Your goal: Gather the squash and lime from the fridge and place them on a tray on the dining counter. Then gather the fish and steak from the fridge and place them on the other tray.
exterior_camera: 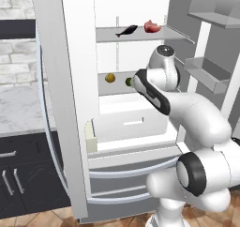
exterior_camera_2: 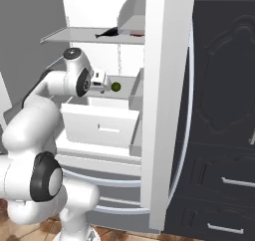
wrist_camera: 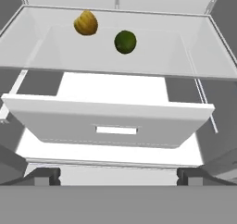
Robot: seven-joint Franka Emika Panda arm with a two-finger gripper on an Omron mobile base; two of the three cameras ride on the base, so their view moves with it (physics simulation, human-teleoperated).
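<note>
The fridge (exterior_camera: 61, 80) stands with both doors open. On its middle glass shelf lie the yellow squash (wrist_camera: 86, 23) and, to its right, the green lime (wrist_camera: 125, 41). My gripper (wrist_camera: 118, 177) is open and empty, held in front of that shelf and a little short of both, with its fingertips (wrist_camera: 46, 176) far apart. From the right base view the gripper (exterior_camera_2: 104, 83) sits just left of the lime (exterior_camera_2: 116, 87). One shelf higher rest the dark slim fish (exterior_camera: 126, 31) and the pink-red steak (exterior_camera: 152, 26). The arm partly covers the lime (exterior_camera: 128, 81) beside the squash (exterior_camera: 109, 78). Trays and dining counter are out of view.
A white drawer (wrist_camera: 111, 123) is pulled out under the glass shelf, below the gripper. The open left door (exterior_camera: 56, 127) and right door (exterior_camera_2: 167, 100) flank the arm. Door bins (exterior_camera: 206, 73) hang on the right. A marble-topped counter (exterior_camera: 18, 109) lies left of the fridge.
</note>
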